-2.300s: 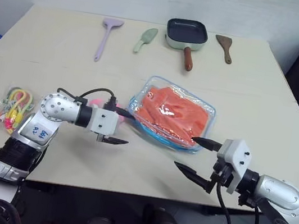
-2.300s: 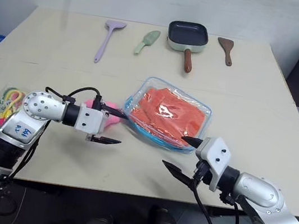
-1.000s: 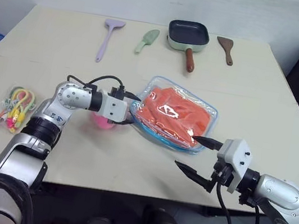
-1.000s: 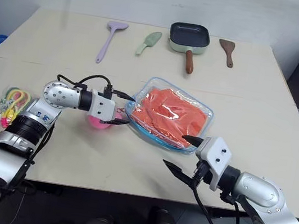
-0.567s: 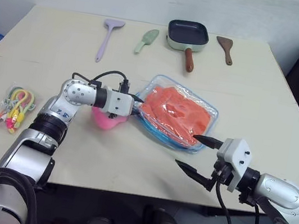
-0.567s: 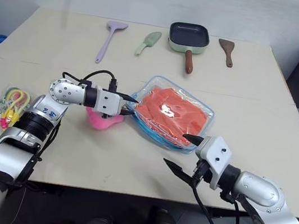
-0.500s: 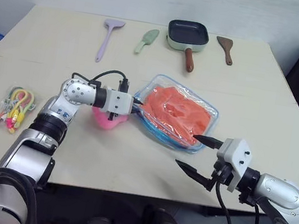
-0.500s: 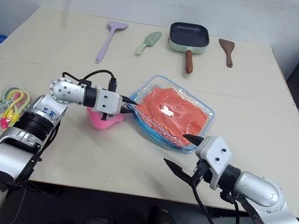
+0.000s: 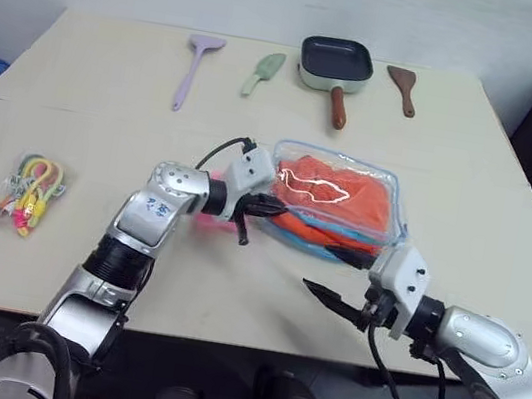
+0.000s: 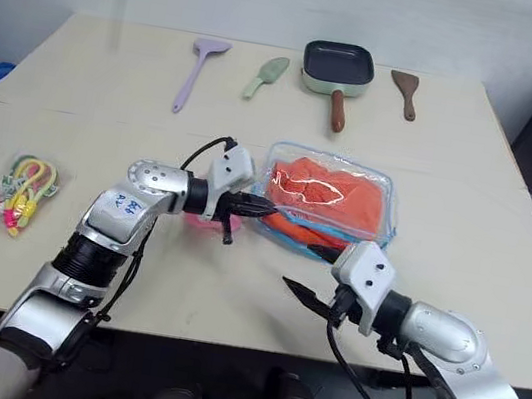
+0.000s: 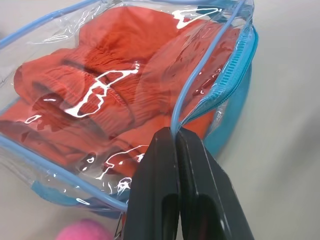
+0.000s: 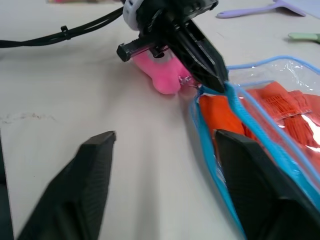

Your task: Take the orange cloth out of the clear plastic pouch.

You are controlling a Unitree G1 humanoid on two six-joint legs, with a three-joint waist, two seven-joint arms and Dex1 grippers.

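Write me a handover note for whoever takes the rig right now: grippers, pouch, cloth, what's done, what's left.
Left gripper: jaws shut on the blue trim of the clear plastic pouch at its open edge, holding it tilted up.
Right gripper: jaws apart, holding nothing, low beside the pouch's near end.
Orange cloth: fully inside the pouch.
Done: pouch gripped.
Left: reach in with the right, pull the cloth out.

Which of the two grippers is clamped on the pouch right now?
The left gripper: its fingers are shut on the light-blue trim of the clear plastic pouch, beside the pink plush charm. The right gripper has a gap between its fingers and holds nothing.
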